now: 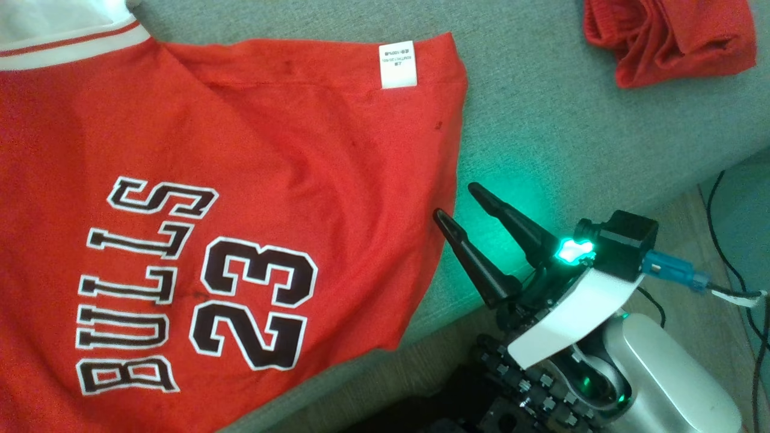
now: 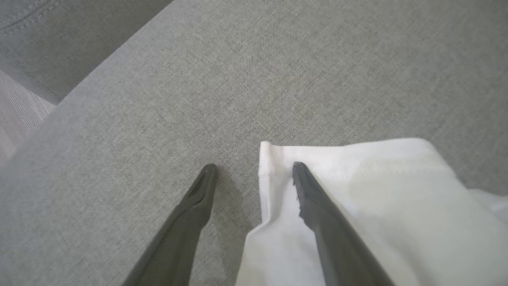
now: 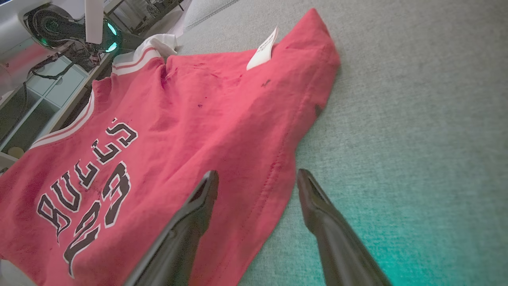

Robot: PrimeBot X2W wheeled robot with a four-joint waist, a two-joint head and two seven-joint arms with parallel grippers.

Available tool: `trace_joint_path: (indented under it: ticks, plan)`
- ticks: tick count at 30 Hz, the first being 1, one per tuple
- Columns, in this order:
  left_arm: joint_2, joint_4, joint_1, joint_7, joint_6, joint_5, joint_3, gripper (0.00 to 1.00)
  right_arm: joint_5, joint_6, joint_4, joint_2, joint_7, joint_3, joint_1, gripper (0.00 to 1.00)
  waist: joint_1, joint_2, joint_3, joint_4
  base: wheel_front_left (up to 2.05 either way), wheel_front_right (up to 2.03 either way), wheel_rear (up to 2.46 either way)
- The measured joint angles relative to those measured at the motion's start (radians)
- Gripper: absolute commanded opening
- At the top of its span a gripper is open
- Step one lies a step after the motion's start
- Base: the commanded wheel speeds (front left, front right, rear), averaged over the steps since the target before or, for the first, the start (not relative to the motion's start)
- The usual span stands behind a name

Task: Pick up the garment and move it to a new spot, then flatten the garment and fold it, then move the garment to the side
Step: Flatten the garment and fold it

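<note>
A red jersey (image 1: 252,156) with "BULLS 23" in black and white lies spread on the grey cushion, a white label near its far hem. My right gripper (image 1: 462,201) stands open just off the jersey's right edge. In the right wrist view the jersey (image 3: 190,127) runs up to that gripper (image 3: 258,176), whose left finger is over the hem while the right finger is over bare cushion. My left gripper (image 2: 254,169) is open over the cushion, its right finger on the corner of a white cloth (image 2: 377,190).
A crumpled red cloth (image 1: 668,36) lies at the far right of the grey cushion (image 1: 571,138). The cushion's front edge drops to a wooden floor (image 1: 698,300) with black cables. White fabric (image 1: 54,18) shows at the top left.
</note>
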Motion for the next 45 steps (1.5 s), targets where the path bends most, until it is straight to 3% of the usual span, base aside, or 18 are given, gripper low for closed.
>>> trace_joint_path:
  ticks: [1,2,3,4,9,15,23,31,33,34,35,36,37,45]
  plan:
    - [0.004,-0.008,0.001,0.0,0.003,0.0,0.001,1.0,0.0,0.0,0.0,0.0,-0.001,0.0,0.0,1.0,0.0,0.0,0.002,0.0,0.0,0.0,0.0]
    - [0.008,-0.016,0.002,0.0,0.004,0.0,-0.002,0.82,0.0,0.0,0.0,0.0,-0.001,0.0,-0.001,1.0,0.0,0.0,0.004,-0.001,0.0,0.0,0.0]
    - [0.013,-0.025,0.005,-0.003,0.003,0.001,-0.005,0.34,0.0,0.0,-0.001,0.0,-0.001,0.0,-0.002,1.0,0.0,0.0,0.005,-0.002,0.0,0.0,0.0]
    - [0.019,-0.038,0.009,-0.016,-0.003,0.006,-0.011,0.0,0.0,0.0,-0.001,0.001,-0.001,-0.001,-0.004,1.0,0.0,0.0,0.007,-0.003,0.0,0.0,0.0]
    - [0.037,-0.07,0.026,-0.13,-0.023,0.079,-0.047,0.0,0.016,0.0,0.048,0.058,-0.002,-0.07,-0.027,1.0,0.0,0.0,0.002,-0.005,0.0,0.0,0.0]
    - [0.05,-0.046,0.038,-0.267,-0.03,0.154,-0.069,0.0,0.123,0.0,0.12,0.102,0.037,-0.159,-0.077,1.0,0.0,0.0,-0.026,0.018,0.0,0.0,0.0]
    - [0.053,0.001,0.038,-0.334,-0.036,0.17,-0.076,0.0,0.247,0.0,0.209,0.089,0.137,-0.18,-0.191,1.0,0.0,0.0,-0.057,0.068,0.0,0.0,0.0]
    - [0.027,0.035,0.04,-0.371,-0.037,0.17,-0.083,0.0,0.276,0.0,0.343,0.08,0.22,-0.191,-0.291,0.98,0.0,0.0,-0.078,0.123,0.0,0.0,0.0]
    - [0.02,0.039,0.04,-0.38,-0.037,0.17,-0.084,0.0,0.277,0.0,0.351,0.08,0.23,-0.184,-0.303,0.81,0.0,0.0,-0.082,0.133,0.0,0.0,0.0]
    - [0.018,0.041,0.04,-0.38,-0.037,0.17,-0.085,0.0,0.28,0.0,0.353,0.08,0.23,-0.182,-0.307,0.66,0.0,0.0,-0.083,0.137,0.0,0.0,0.0]
    - [0.017,0.045,0.041,-0.387,-0.037,0.17,-0.086,0.0,0.284,0.0,0.355,0.08,0.23,-0.18,-0.307,0.43,0.0,0.0,-0.085,0.139,0.0,0.0,0.0]
    - [0.015,0.051,0.041,-0.392,-0.037,0.17,-0.086,0.0,0.284,0.0,0.36,0.08,0.23,-0.177,-0.307,0.3,0.0,0.0,-0.086,0.141,0.0,0.0,0.0]
    - [0.013,0.056,0.042,-0.394,-0.037,0.17,-0.087,0.0,0.283,0.0,0.365,0.08,0.23,-0.175,-0.306,0.0,0.0,0.0,-0.089,0.143,0.0,0.0,0.0]
    - [0.004,0.072,0.06,-0.444,-0.038,0.17,-0.09,0.0,0.253,0.0,0.329,0.047,0.218,-0.196,-0.254,0.0,0.0,0.0,-0.122,0.146,0.0,0.0,0.0]
